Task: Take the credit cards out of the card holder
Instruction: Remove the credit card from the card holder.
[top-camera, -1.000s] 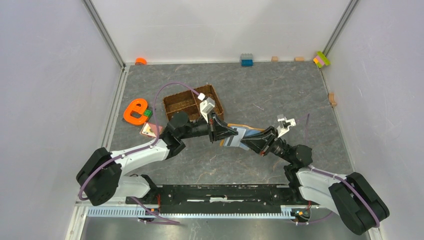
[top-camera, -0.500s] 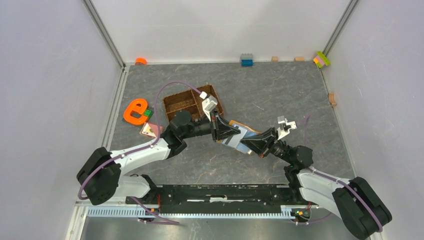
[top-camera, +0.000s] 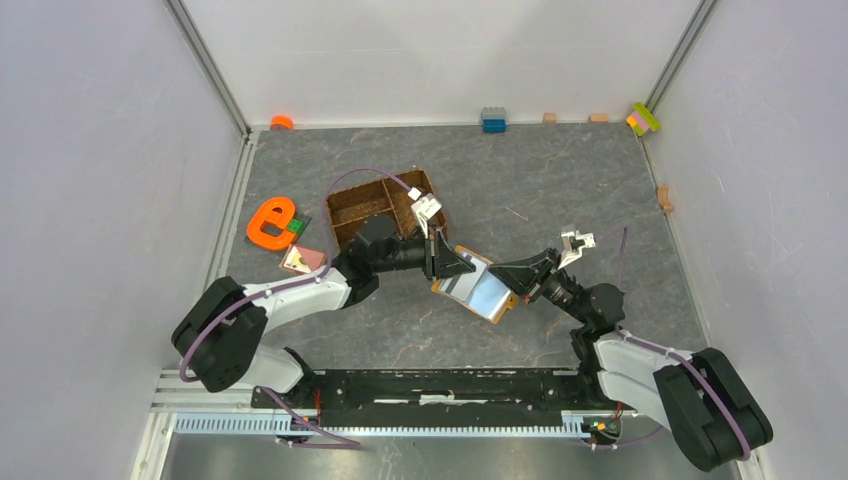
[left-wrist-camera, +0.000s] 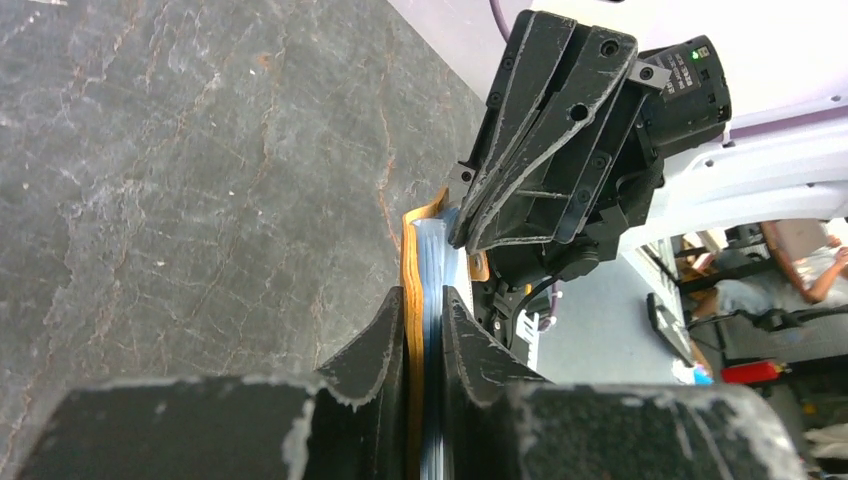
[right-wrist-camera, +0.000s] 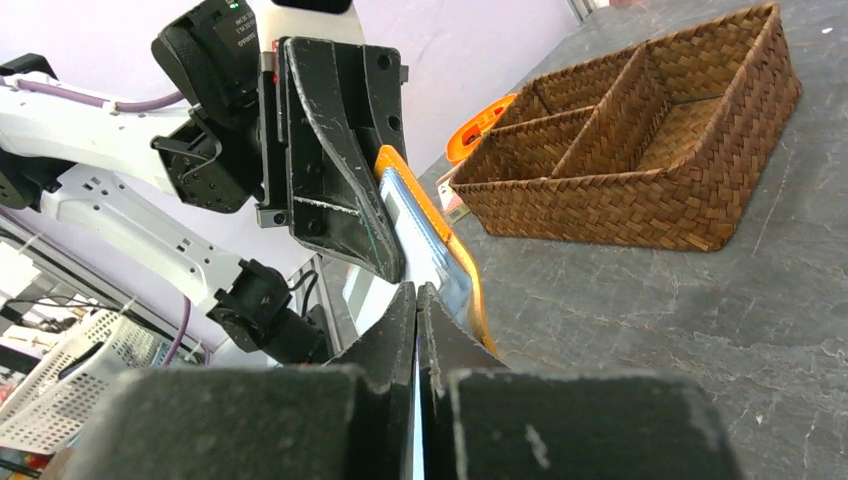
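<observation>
Above grey marbled worktop (top-camera: 560, 190), left end effector (top-camera: 450, 262) clamps flat orange-tan folding card holder (left-wrist-camera: 410, 260); right end effector (top-camera: 512, 272) pinches a thin pale credit card (right-wrist-camera: 415, 440). Next likely needs a straight outward pull.

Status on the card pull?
Left gripper clamped on card holder. Right gripper shut on thin pale edge, likely a card. Woven tray nearby, apart.

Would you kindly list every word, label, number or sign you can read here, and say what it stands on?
"e": not printed, only the shape of the orange toy itself, lying left of the woven tray in the top view.
No print can be read on the wallet; nothing else bears legible text.
</observation>
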